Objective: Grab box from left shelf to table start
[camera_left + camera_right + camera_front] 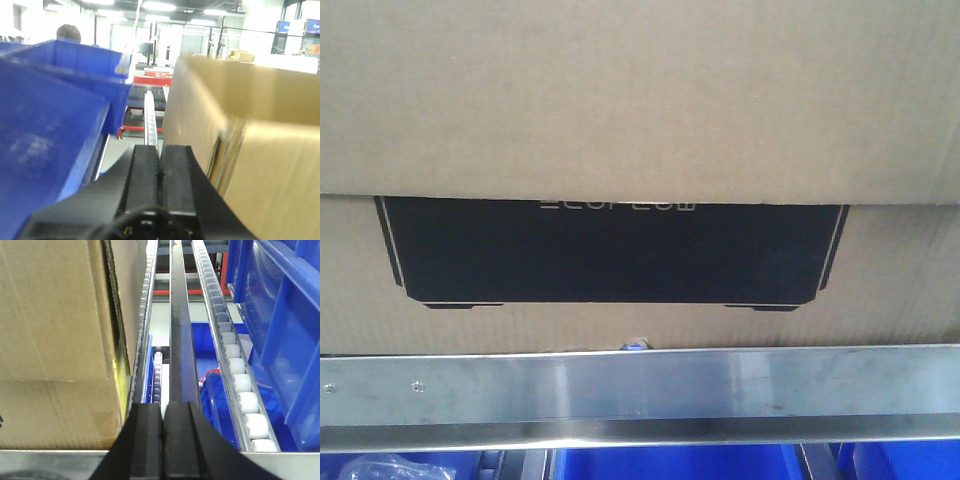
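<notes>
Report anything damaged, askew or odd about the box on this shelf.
The box has a plain cardboard layer hanging over its black panel, cutting off the top of the white lettering. In the right wrist view a side layer gapes slightly at the corner. No tears or spills show.

Light: we see overblown white ceiling lamps (160, 6) | Blur: brown corrugated cardboard box (260, 165) smeared at left wrist | Glare: sheen on brushed-steel rail (640, 385) | Front: dim, soft
</notes>
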